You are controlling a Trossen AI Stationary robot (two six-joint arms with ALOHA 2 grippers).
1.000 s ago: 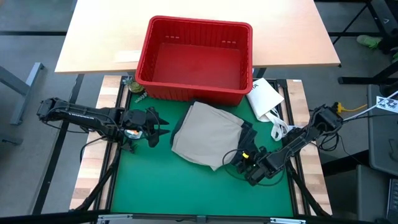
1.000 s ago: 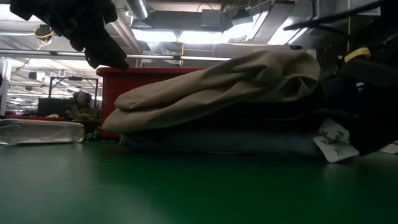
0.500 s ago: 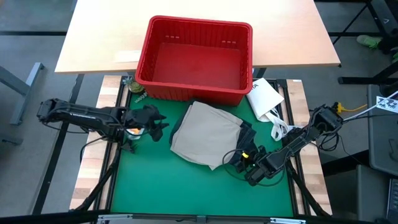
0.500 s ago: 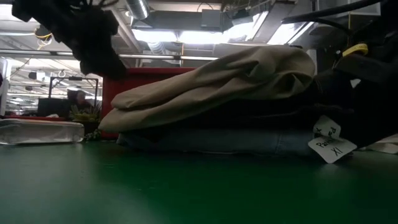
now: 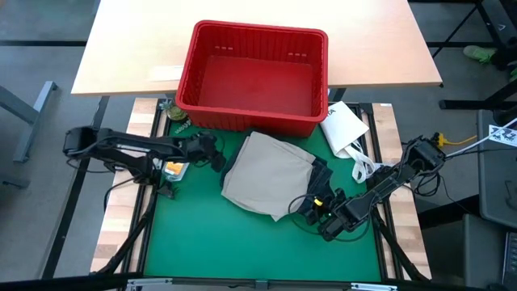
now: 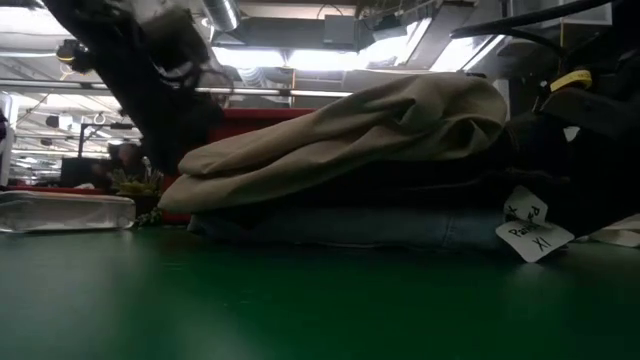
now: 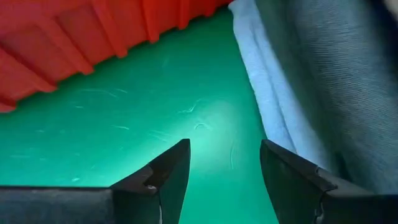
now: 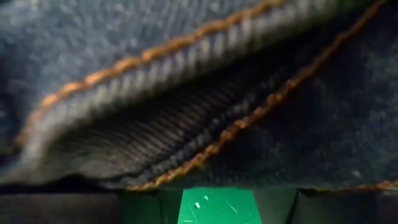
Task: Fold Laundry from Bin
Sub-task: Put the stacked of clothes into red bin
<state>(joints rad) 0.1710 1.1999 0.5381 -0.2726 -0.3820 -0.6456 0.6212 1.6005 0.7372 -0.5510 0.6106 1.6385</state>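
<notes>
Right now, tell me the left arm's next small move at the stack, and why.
Probably ease the left gripper forward to the folded stack's edge. Its fingers stand open over bare green mat, with the light blue layer just ahead, while the right gripper sits at the stack's opposite side against denim.

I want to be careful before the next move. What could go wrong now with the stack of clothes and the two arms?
1. The left gripper, jaws open, is held above the mat beside the light blue garment; closing here may catch only this bottom layer and drag the stack.
2. The right gripper is pressed against the denim jeans; pulling could tip the tan khaki trousers off the top.
3. The bin is close behind and could be bumped.
</notes>
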